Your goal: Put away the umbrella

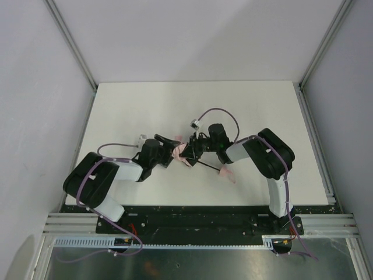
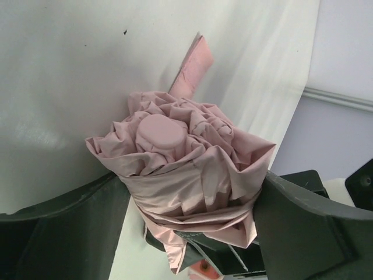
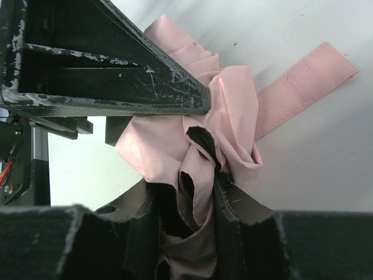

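The pale pink umbrella [image 1: 182,153] is bunched between both grippers at the table's middle. Its slim black shaft [image 1: 207,167] runs right to the small pink handle [image 1: 226,174] lying on the table. My left gripper [image 1: 169,153] is closing on the folded canopy; in the left wrist view the fabric bundle [image 2: 186,169] with its round pink cap [image 2: 161,133] fills the space between the fingers. My right gripper [image 1: 195,150] is shut on canopy folds [image 3: 201,175]. The pink strap [image 3: 303,81] lies flat on the table; it also shows in the left wrist view [image 2: 192,67].
The white table [image 1: 145,111] sits inside grey walls with aluminium rails [image 1: 317,134] along its edges. A left finger [image 3: 116,64] crosses the top of the right wrist view. Purple cables [image 1: 218,111] loop above the right arm.
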You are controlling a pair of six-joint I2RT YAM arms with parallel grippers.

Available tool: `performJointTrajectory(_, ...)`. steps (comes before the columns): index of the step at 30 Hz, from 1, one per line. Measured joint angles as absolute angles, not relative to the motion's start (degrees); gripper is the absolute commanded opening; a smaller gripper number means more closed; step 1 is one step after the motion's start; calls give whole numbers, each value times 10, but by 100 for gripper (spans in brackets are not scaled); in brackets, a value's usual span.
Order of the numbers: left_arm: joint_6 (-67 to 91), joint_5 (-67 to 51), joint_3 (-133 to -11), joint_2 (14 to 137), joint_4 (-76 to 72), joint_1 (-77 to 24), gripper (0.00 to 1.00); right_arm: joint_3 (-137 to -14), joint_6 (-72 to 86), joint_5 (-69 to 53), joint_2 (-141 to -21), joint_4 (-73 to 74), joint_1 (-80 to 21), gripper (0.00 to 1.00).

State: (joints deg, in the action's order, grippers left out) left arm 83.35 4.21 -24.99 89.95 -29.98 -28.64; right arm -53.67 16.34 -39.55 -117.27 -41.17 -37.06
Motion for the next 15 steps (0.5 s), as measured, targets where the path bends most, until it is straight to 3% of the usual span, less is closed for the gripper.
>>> performJointTrajectory(6, 829, 56, -247, 914, -318, -291, 42, -544, 169, -405, -1178, -410, -364, 0)
performJointTrajectory(8, 831, 59, -240, 914, -336, -293, 30, -546, 168, -406, -1179, -406, -364, 6)
performJointTrajectory(15, 848, 55, -227, 921, -375, -293, 2, -556, 166, -380, -1156, -341, -369, 60)
